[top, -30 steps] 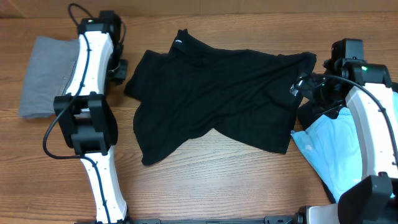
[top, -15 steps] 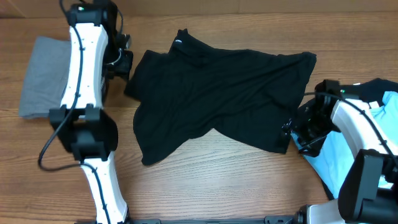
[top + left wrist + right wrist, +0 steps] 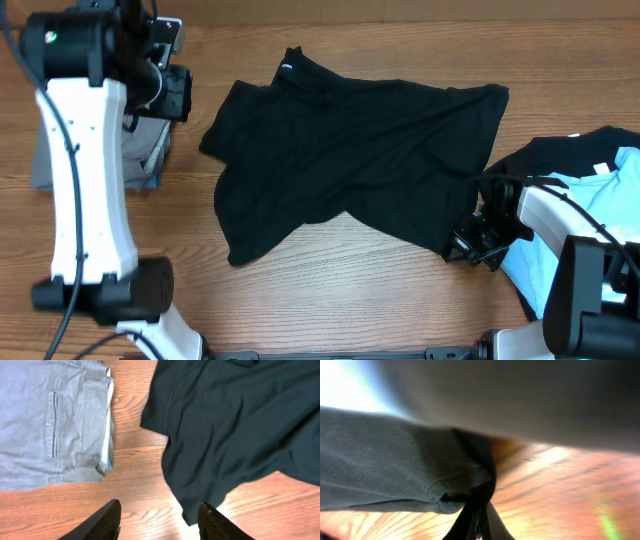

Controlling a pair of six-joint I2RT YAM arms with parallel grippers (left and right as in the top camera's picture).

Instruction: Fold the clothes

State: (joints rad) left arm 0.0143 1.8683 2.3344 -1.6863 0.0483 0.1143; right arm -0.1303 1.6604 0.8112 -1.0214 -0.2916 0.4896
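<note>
A black T-shirt (image 3: 350, 150) lies spread and wrinkled across the middle of the table, collar at the back. My right gripper (image 3: 465, 245) is low at its front right corner. In the right wrist view the right gripper (image 3: 477, 510) is shut on a fold of the black T-shirt (image 3: 395, 470). My left gripper (image 3: 172, 95) is raised high at the back left. In the left wrist view the left gripper (image 3: 160, 522) is open with nothing in it, over bare wood between the folded grey garment (image 3: 50, 420) and the black T-shirt's (image 3: 235, 425) left sleeve.
The grey garment (image 3: 145, 150) is mostly hidden under my left arm in the overhead view. At the right edge a light blue T-shirt (image 3: 525, 272) lies in a pile with another black garment (image 3: 560, 160), partly under my right arm.
My right gripper slid down the shirt's right edge to its front corner and shut on the cloth. My left arm rose and pulled back from the left sleeve, jaws widening.
</note>
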